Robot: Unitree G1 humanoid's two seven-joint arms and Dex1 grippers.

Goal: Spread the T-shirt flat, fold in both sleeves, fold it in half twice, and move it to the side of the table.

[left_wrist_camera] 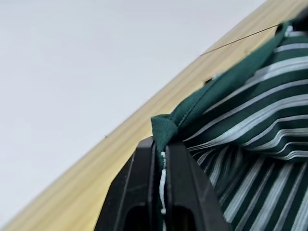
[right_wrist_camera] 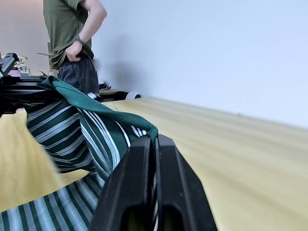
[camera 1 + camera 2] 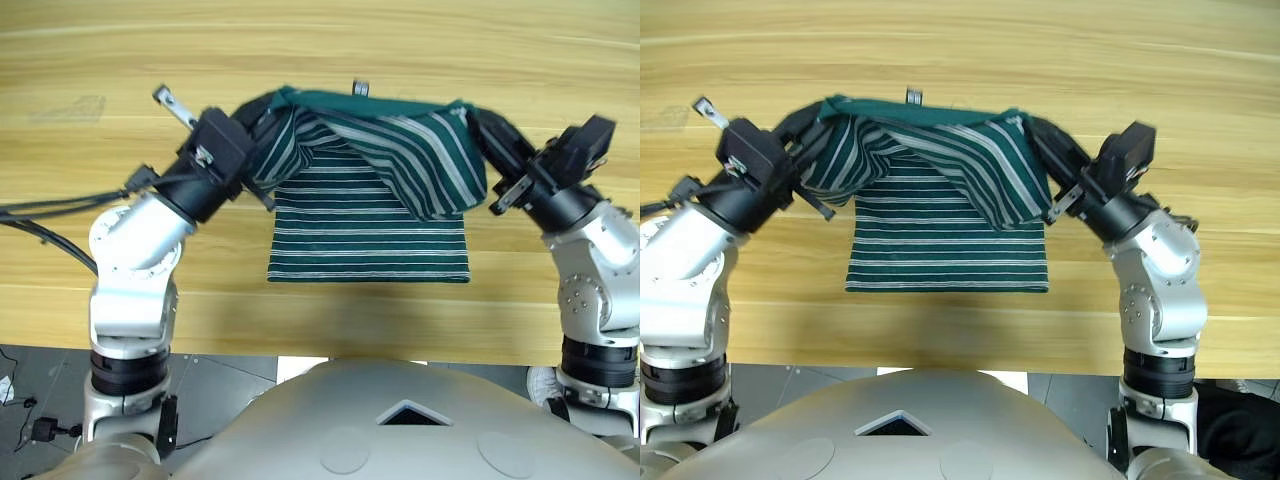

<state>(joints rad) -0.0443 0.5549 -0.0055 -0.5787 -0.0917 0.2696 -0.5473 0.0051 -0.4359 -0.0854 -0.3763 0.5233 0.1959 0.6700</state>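
As my left gripper [image 1: 162, 147] and right gripper [image 2: 155, 140] pinch the green striped T-shirt [image 3: 368, 225], I judge its half-fold needs pulling toward 6 o'clock.

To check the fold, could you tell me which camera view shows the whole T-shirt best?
The left eye view: the T-shirt appears whole, near half flat on the table, far edge lifted. The right eye view matches. Each wrist view shows a corner pinched between fingers.
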